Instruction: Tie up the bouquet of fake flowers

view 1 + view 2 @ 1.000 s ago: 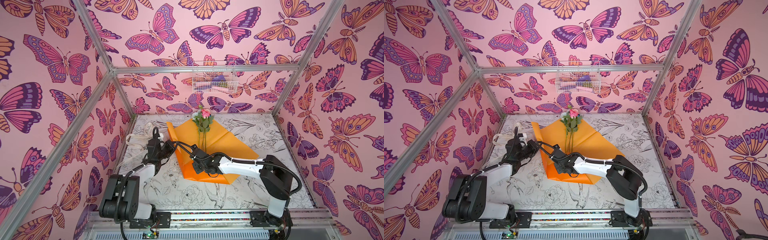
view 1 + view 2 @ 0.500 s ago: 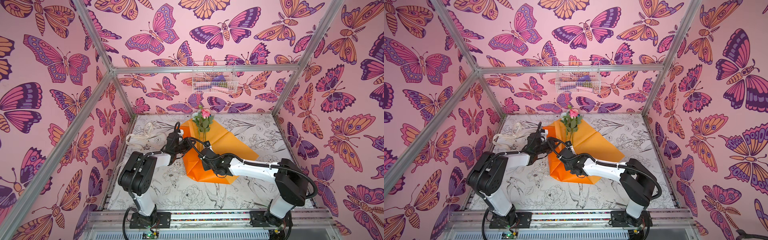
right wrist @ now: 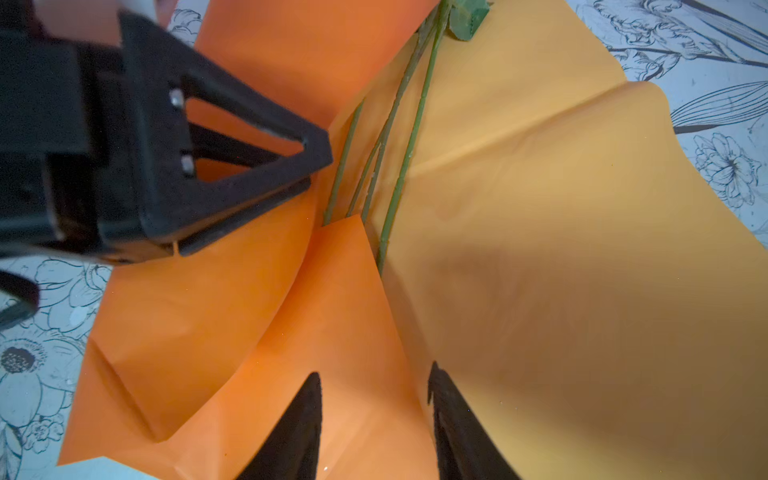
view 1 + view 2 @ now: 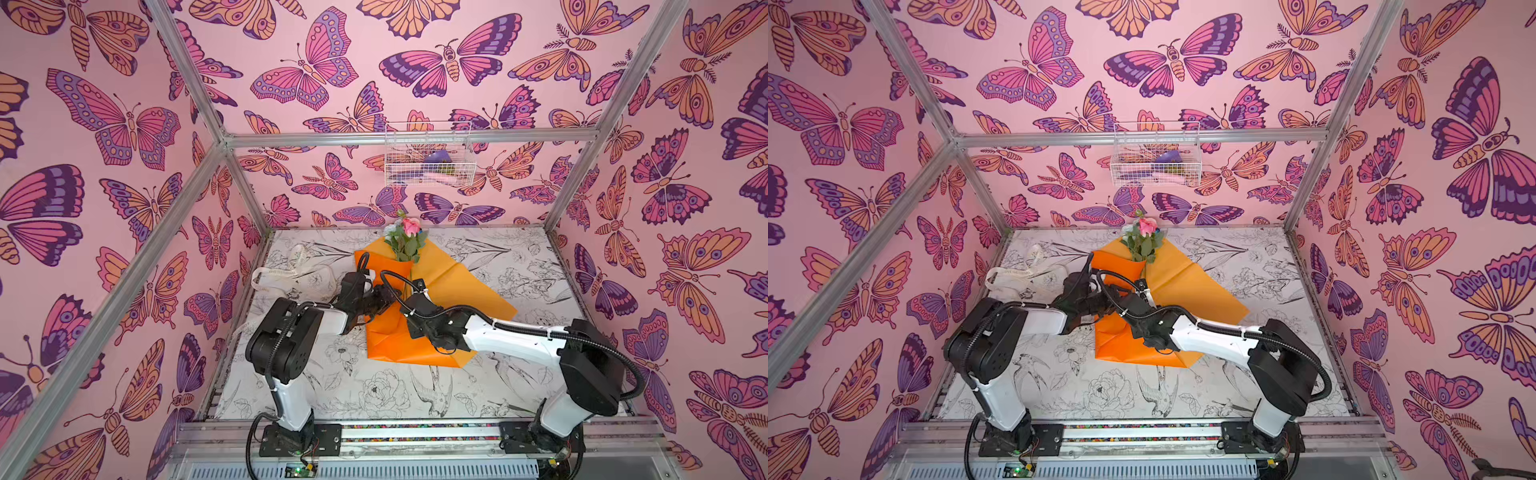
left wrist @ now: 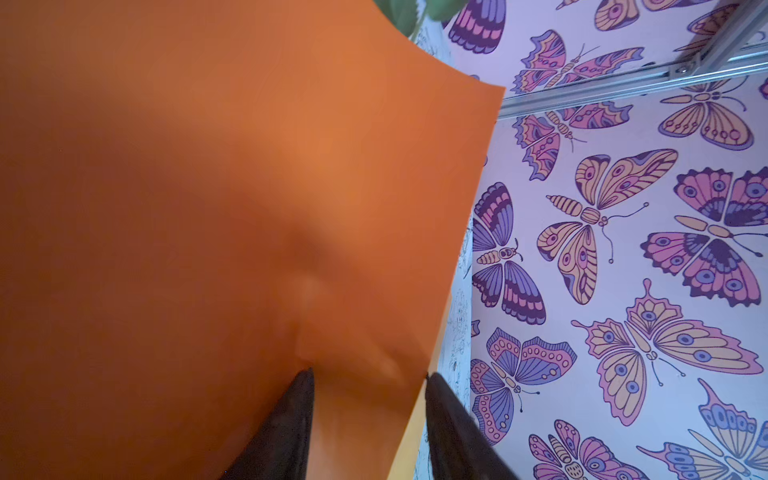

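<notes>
Compared with a second ago, the left gripper (image 5: 370, 380) is reaching farther toward the middle of the table (image 4: 374, 395). The left flap of the orange paper sheet (image 4: 457, 286), then only partly lifted, is now arching over the stems (image 3: 399, 145).

The bouquet of fake flowers (image 4: 405, 245) is lying at the rear middle of the table. Its pink rose and green leaves are pointing at the back wall, and its thin, straight green stems are running toward the front across the smooth, matte sheet. The sheet is showing sharp crease lines, and a pointed folded corner is covering the stem ends.

Left gripper: its black, triangular open-frame fingers are standing parted and pinching nothing. The curved flap's edge is passing between their tips in the left wrist view. In the right wrist view the same gripper (image 3: 318, 170) is hovering just beside the stems.

Right gripper (image 3: 374, 376): its two black tapered fingertips are likewise standing apart, released, above the folded paper near the stems' lower ends. Contact with the paper cannot be told.

A cream ribbon (image 4: 291, 270), limp and looped, is lying left of the sheet. The table cover is carrying black line drawings of flowers and birds. A white wire basket (image 4: 428, 153) is hanging on the butterfly-printed back wall.
</notes>
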### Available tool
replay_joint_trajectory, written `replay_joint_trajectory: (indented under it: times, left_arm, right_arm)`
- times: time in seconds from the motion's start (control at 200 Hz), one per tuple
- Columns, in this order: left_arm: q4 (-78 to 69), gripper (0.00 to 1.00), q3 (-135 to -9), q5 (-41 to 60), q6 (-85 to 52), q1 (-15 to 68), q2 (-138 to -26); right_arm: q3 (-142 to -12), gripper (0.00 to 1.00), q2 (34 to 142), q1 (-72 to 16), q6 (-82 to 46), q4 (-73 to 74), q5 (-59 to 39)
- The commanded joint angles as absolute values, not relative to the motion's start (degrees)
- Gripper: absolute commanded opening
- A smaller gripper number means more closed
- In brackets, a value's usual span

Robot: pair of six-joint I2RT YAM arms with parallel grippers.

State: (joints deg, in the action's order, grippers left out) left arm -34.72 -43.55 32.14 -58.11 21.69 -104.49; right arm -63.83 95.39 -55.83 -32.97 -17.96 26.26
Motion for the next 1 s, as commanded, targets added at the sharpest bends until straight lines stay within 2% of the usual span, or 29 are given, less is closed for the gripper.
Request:
replay_joint_trajectory:
  times: [0.0, 0.15, 0.325, 0.466, 0.591, 0.741, 0.851, 0.991]
  left_arm:
    - [-36.2, 0.49, -41.0, 32.4, -56.9, 21.9, -101.1]
    - [-36.7, 0.61, -37.9, 30.9, -55.1, 21.9, -96.3]
    - [-37.0, 0.63, -34.4, 29.3, -53.3, 21.7, -90.2]
    - [-24.7, 0.63, -32.3, 24.6, -48.7, 21.6, -81.4]
    - [-10.3, 0.61, -29.8, 16.5, -44.7, 21.6, -70.4]
    - [2.9, 0.51, -26.4, 7.5, -44.1, 21.6, -58.5]
    - [4.9, 0.46, -23.2, 7.6, -44.9, 21.6, -54.8]
    - [3.8, 0.37, -21.7, 11.0, -45.3, 21.7, -57.3]
  right_arm:
    - [-66.7, 0.46, 97.0, -54.7, -32.6, -19.0, 24.0]
    - [-68.7, 0.49, 99.1, -53.8, -32.3, -18.8, 19.9]
    - [-71.0, 0.54, 101.2, -52.0, -32.8, -19.2, 16.5]
    - [-71.5, 0.56, 101.6, -49.7, -34.0, -19.3, 13.3]
    - [-71.5, 0.63, 102.1, -47.0, -35.7, -18.3, 8.5]
    - [-71.3, 0.74, 103.4, -43.9, -38.1, -14.3, 0.7]
    - [-71.2, 0.75, 105.0, -42.7, -39.6, -10.3, -4.9]
    - [-71.8, 0.76, 107.3, -42.6, -42.0, -7.5, -8.2]
